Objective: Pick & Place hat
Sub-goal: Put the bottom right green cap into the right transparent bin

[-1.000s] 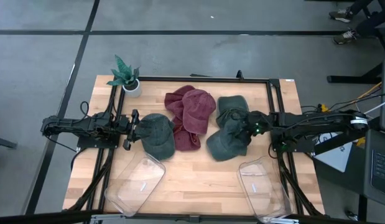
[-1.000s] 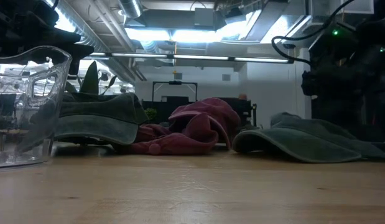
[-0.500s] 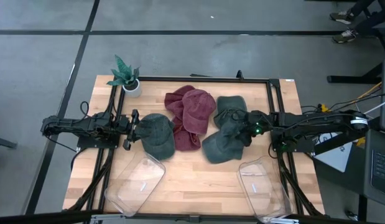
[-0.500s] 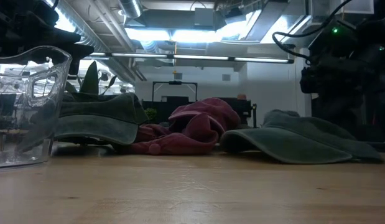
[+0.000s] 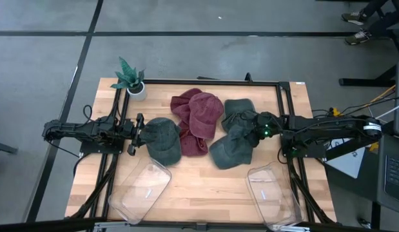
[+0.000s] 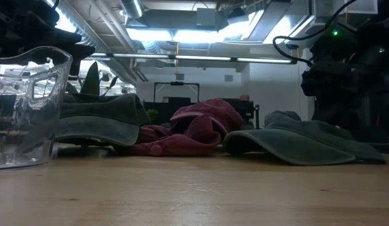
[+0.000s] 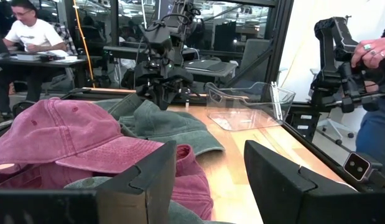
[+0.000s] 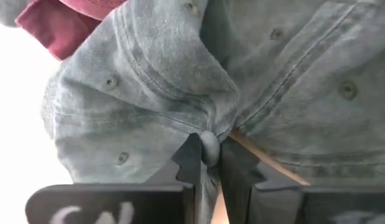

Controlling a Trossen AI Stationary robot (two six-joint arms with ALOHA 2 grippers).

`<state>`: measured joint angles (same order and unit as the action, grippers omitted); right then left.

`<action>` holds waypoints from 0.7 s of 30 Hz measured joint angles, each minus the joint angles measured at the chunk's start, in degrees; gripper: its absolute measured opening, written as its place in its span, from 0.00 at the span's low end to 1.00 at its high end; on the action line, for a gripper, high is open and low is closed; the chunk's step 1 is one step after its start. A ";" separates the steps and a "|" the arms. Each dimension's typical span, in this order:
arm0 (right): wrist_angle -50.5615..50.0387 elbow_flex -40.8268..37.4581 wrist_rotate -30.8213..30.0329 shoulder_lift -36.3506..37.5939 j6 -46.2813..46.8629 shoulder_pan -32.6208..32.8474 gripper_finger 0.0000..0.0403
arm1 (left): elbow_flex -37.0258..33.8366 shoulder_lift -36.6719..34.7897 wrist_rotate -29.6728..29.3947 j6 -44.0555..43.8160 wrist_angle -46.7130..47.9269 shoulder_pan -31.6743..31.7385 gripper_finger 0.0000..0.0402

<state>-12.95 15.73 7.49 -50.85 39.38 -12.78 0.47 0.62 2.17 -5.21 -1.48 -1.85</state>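
The right end effector (image 8: 204, 163) is pinched nearly shut on the crown of a green hat (image 5: 233, 147), its 2 fingers (image 8: 190, 160) squeezing the little top button and a fold of cloth between them. That hat lies on the right half of the surface (image 5: 205, 187), brim toward the front, with a second green hat (image 5: 240, 111) just behind it and touching it.

The left end effector (image 7: 208, 177) hangs with its jaws apart and nothing between them, right at the edge of a third green hat (image 5: 162, 138) on the left side. 2 red hats (image 5: 198, 119) sit piled in the middle, overlapping each other. 2 clear bins wait at the front edge: 1 on the right (image 5: 272, 193), 1 on the left (image 5: 138, 190).

The risk, as I judge it, is the grip itself. It is a thin bite on a button and a pleat, so the cloth could slide out on the lift. The neighbouring green hat also touches this 1 and could be dragged along.

Only the right wrist view shows the pinch on the button; from above, the arm covers that spot. The high view alone shows both bins and how all 5 hats lie. The low view shows the brim (image 6: 276, 147) resting flat on the wood, so the hat is not yet off the surface. The left wrist view shows people in the room beyond.
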 joint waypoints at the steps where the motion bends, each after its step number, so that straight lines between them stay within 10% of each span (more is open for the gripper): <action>1: 0.06 0.02 0.40 0.00 0.74 0.00 0.10 | 0.00 0.01 -0.02 0.00 0.00 0.02 0.46; 21: 0.43 10.12 13.60 -0.04 11.40 -0.02 0.09 | 0.00 0.00 -0.02 0.00 0.00 0.01 0.46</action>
<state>-12.52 25.85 21.09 -50.89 50.78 -12.80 0.46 0.62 2.16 -5.21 -1.48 -1.84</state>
